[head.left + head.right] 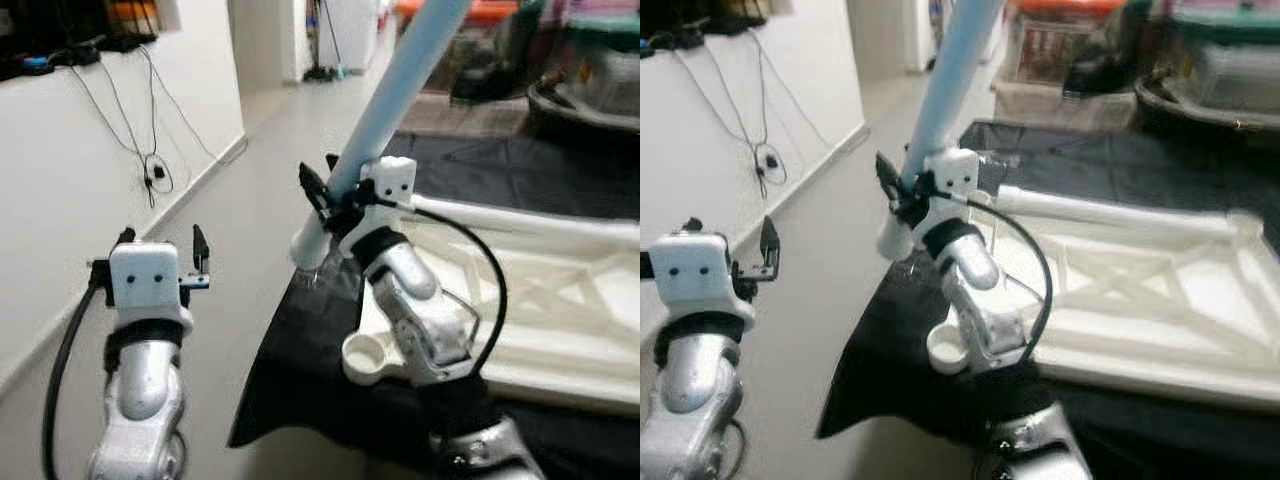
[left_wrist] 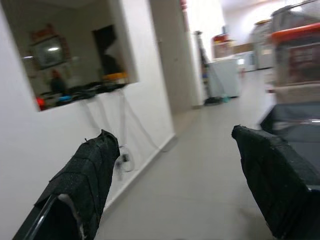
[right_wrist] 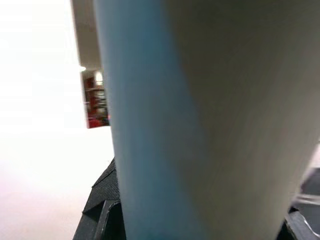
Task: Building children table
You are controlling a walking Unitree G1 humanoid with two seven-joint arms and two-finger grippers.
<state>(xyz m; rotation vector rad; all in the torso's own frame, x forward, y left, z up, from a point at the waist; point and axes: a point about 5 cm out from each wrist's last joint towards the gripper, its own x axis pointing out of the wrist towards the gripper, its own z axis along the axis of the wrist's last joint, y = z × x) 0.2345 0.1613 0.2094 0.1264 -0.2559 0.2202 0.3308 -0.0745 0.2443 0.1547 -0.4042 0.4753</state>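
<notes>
Right claw (image 1: 330, 205) is clamped on the light-blue table leg (image 1: 400, 85), near its lower end — the leg's long axis slants up and away from the robot, its foot hanging by the left edge of the dark-covered desk (image 1: 300, 380). Below and slightly right of that foot sits the round corner socket (image 1: 368, 358) of the upturned white tabletop frame (image 1: 540, 300). Seating it likely means tipping the leg upright first. Left claw (image 1: 160, 252) hovers wide open, well apart over the floor.
</notes>
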